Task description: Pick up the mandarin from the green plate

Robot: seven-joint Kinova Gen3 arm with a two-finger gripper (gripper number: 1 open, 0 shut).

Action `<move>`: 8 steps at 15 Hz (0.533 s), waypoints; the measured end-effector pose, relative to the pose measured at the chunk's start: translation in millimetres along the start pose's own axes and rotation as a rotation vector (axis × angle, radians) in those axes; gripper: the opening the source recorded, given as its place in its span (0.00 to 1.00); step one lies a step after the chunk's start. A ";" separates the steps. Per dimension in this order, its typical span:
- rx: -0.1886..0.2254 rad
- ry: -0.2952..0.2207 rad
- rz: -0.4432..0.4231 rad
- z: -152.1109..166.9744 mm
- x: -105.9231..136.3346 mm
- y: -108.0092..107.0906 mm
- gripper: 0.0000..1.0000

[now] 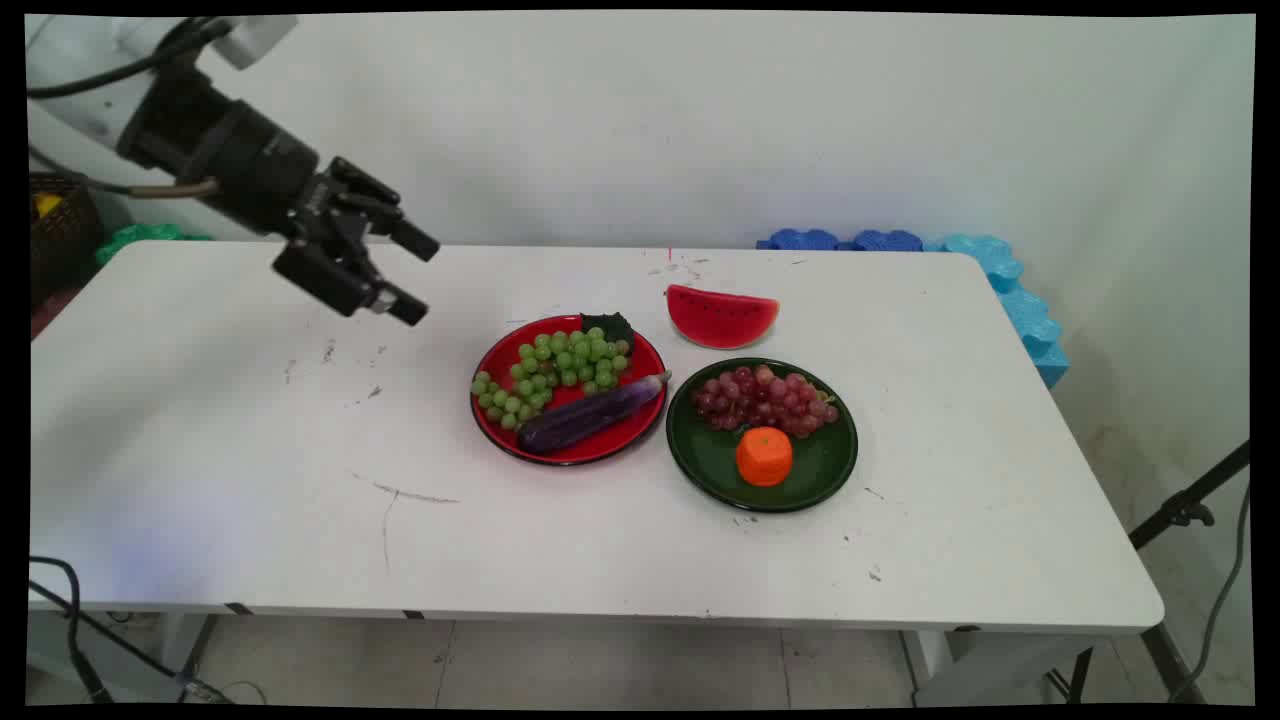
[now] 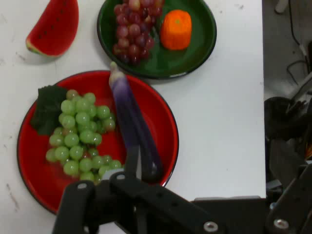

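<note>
My gripper (image 1: 424,279) hangs open and empty above the table's back left, tilted toward the plates, a short way left of the red plate (image 1: 500,352). That plate (image 2: 34,165) carries a bunch of green grapes (image 1: 555,370) (image 2: 78,136) and a purple eggplant (image 1: 590,412) (image 2: 131,122) lying across its near side. To its right, a dark green plate (image 1: 830,460) (image 2: 200,44) holds red grapes (image 1: 768,397) (image 2: 134,29) and an orange fruit piece (image 1: 764,456) (image 2: 176,29). A watermelon slice (image 1: 722,318) (image 2: 54,27) lies on the table behind both plates.
Blue foam mats (image 1: 1030,320) lean along the table's back right corner. A green foam piece (image 1: 140,238) and a dark basket (image 1: 60,230) sit behind the back left corner. A black tripod leg (image 1: 1190,505) stands off the right edge.
</note>
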 end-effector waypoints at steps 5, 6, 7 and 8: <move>-0.009 -0.010 -0.039 18.0 38.0 5.4 1.00; -0.012 -0.013 -0.049 21.5 44.6 6.6 1.00; -0.018 -0.019 -0.066 27.0 54.8 8.6 1.00; -0.024 -0.026 -0.089 34.3 67.2 11.0 1.00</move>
